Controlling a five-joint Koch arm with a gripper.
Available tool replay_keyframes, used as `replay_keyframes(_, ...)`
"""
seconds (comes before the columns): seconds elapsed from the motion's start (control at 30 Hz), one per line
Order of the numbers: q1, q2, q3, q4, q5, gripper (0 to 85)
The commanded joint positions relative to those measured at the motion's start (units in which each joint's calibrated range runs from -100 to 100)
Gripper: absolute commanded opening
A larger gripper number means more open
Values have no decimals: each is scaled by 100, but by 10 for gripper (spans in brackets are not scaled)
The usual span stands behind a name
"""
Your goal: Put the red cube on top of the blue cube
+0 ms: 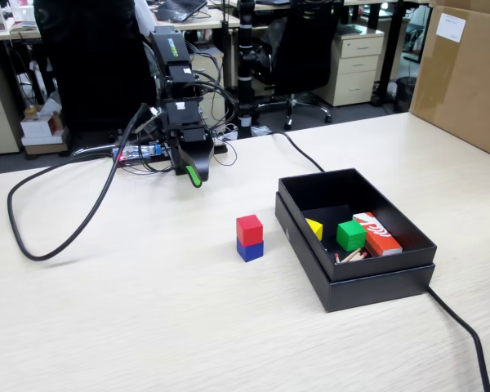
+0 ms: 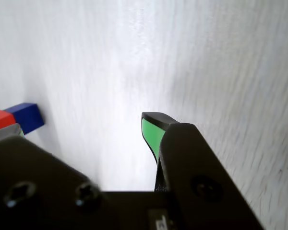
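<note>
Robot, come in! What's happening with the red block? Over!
Gripper back near the base, holding nothing; fingers open or shut unclear. Red cube stacked on blue cube, beside black box. Nothing in the way.

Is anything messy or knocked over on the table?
Nothing looks wrong. The red cube sits squarely on the blue cube, apart from the black box. Inside the box, a green cube, a yellow piece and an orange box lie loosely, but nothing has spilled.

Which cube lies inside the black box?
The green cube, beside the yellow piece; the red cube and blue cube stand stacked outside on the table.
</note>
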Motion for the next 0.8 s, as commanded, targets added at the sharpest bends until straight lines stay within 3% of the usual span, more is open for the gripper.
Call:
replay_keyframes(0.0, -49, -117, -310, 1452, -73, 479)
replay_keyframes(0.4, -39, -117, -2223, 4303, -83, 477)
replay_keyframes(0.77, 34, -117, -2785, 4511, -78, 477)
